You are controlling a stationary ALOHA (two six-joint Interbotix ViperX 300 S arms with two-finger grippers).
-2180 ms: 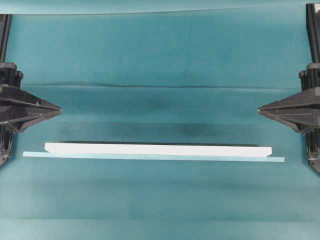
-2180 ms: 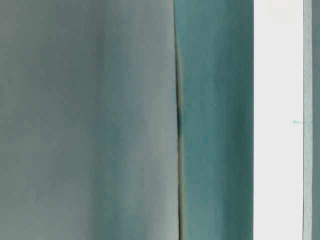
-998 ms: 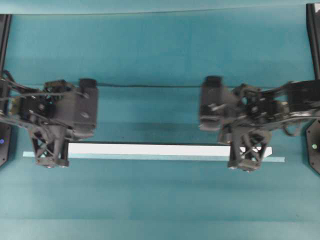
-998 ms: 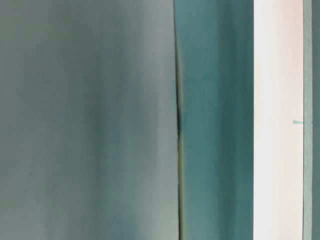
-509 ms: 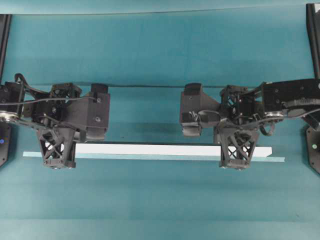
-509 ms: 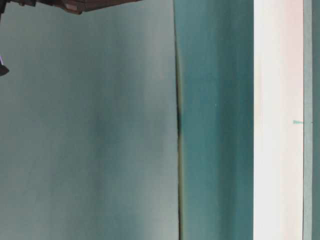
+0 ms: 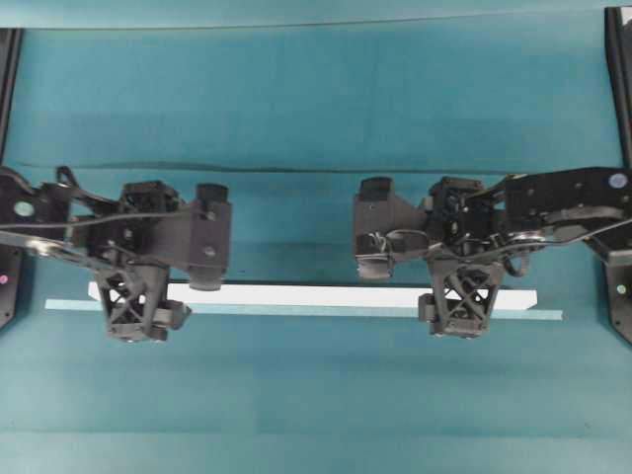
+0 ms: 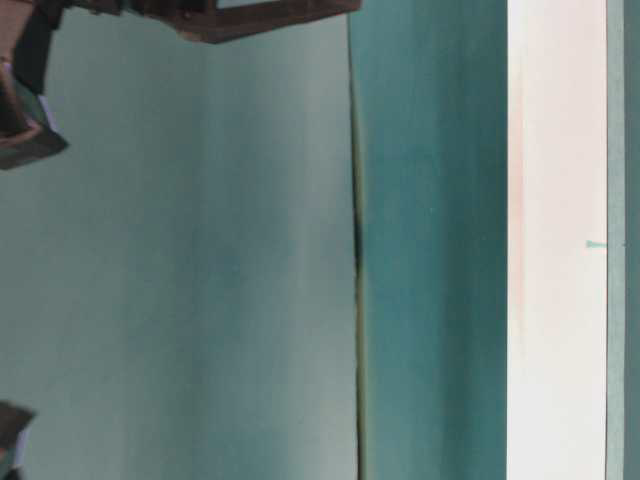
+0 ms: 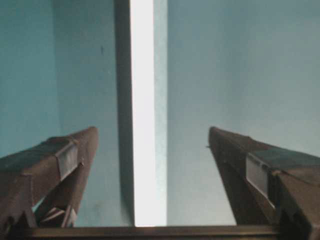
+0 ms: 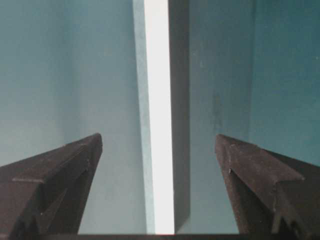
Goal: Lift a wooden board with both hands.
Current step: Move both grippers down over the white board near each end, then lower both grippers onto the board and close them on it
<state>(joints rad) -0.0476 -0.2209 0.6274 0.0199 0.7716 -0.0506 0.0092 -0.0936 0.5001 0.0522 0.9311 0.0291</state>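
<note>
Hidden: parts of the wooden board point(image 7: 306, 295) are covered overhead where the two black arm bodies cross it; in both wrist views its near end is cut off by the bottom edge.
Hard to make out: the table-level view is turned sideways and blurred, with only dark scraps of an arm at its top and left edges; which arm, I cannot tell.
Left pincer point(image 9: 152, 150): spread wide, holding nothing; one finger lies on each side of the board with clear gaps. It does not touch the counter point(image 7: 316, 395).
Right pincer point(image 10: 159, 152): likewise spread wide and empty, astride the board, fingers apart from it.
Board's place: flat on the teal counter, running left to right, touching the tape strip point(image 7: 548, 315) along its front edge; the left pincer stands near its left end, the right pincer near its right end.
Count: one board, one tape strip, two pincers.
</note>
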